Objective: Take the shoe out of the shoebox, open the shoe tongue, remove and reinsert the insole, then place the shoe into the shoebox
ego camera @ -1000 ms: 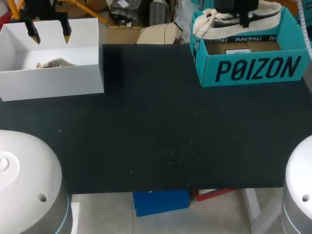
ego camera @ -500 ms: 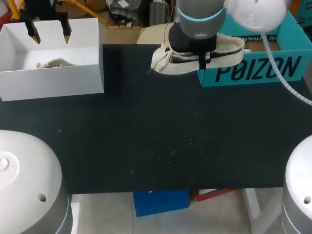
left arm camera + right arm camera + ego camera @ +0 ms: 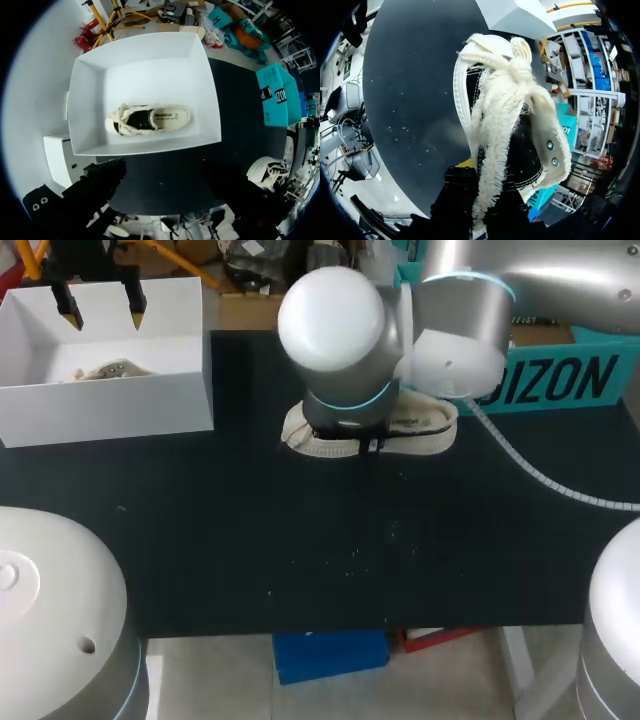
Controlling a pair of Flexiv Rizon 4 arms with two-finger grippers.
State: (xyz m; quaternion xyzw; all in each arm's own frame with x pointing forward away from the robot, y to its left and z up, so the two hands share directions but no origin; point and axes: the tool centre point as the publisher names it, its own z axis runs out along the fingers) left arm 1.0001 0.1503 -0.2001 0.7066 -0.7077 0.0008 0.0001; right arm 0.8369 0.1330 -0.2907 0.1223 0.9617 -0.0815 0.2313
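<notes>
Cream shoe point(image 3: 425, 432) is out, just beside the shoebox point(image 3: 560, 380), clamped in right gripper point(image 3: 482, 192) (tongue, insole, return remain).

I can see big dark block lettering on the teal shoebox's point(image 3: 565, 380) front wall, partly hidden. A small dark printed mark sits on the insole point(image 3: 169, 116) of the cream sneaker point(image 3: 145, 120) in the white box point(image 3: 90, 100).
</notes>
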